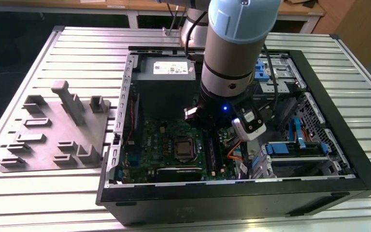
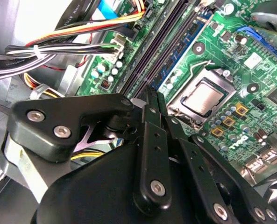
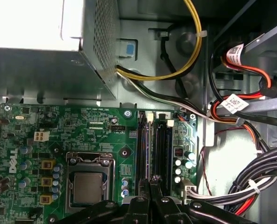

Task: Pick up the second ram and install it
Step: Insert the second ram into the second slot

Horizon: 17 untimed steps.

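Note:
My gripper point(image 2: 151, 93) point(image 3: 150, 183) is down inside the open computer case point(image 1: 359, 159), its black fingers point(image 2: 147, 140) pressed together and shut. The tips hover right over the row of long black memory slots point(image 3: 143, 149) of the green motherboard point(image 3: 91, 130). A thin dark blue-green ram stick point(image 3: 162, 149) point(image 2: 185, 49) stands in a slot just beside the fingertips. I cannot tell whether this stick is the second ram, or whether anything thin is pinched between the fingers. In the exterior view the arm point(image 1: 237, 48) hides the fingertips.
The processor socket point(image 3: 88, 186) point(image 2: 203, 98) lies next to the slots. Cable bundles point(image 3: 250, 186) and a yellow lead point(image 3: 194, 51) run on the other side. A metal power supply box point(image 3: 35, 42) sits beyond the board. A grey holder plate point(image 1: 50, 130) lies on the table at the exterior view's left.

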Each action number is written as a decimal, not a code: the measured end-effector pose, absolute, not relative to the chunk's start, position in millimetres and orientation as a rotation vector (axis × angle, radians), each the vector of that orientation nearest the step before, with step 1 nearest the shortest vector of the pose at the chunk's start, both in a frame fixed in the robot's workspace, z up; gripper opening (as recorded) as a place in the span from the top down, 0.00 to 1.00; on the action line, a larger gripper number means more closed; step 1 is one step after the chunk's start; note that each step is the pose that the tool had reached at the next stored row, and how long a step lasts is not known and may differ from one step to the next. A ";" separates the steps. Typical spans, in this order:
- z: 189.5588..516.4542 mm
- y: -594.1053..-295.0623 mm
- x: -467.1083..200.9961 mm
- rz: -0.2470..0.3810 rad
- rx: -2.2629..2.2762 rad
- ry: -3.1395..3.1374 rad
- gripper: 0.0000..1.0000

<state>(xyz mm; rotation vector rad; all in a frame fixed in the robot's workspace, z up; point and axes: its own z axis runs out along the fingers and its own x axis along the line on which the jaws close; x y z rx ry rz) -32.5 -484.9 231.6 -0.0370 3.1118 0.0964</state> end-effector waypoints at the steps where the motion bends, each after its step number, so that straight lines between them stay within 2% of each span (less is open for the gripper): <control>1: 231.0 -485.0 -32.5 0.097 -0.037 3.112 0.88; 17: 228.1 -486.8 -32.5 0.096 -0.037 3.112 0.88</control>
